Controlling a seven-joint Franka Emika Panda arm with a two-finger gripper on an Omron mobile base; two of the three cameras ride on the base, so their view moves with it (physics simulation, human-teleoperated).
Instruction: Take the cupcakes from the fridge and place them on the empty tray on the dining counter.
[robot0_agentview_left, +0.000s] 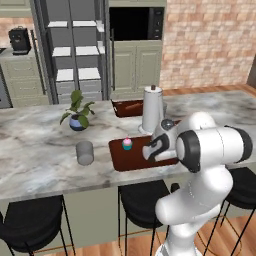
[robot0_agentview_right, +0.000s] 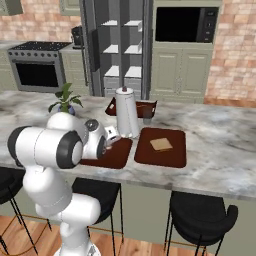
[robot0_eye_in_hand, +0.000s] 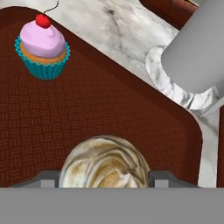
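Swirled cupcake (robot0_eye_in_hand: 104, 162) between jaws, inside tray (robot0_eye_in_hand: 109, 109) rim.

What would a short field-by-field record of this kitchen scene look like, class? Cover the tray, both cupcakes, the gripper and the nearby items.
tray: dark reddish-brown tray lies on the marble dining counter
pink cupcake: teal wrapper, cherry on top, stands upright on the tray
second cupcake: swirled cream-brown top, between the fingertips, over the tray
gripper: jaws on either side of the swirled cupcake
paper-towel roll: upright beside the tray
fridge: doors open, white shelves showing
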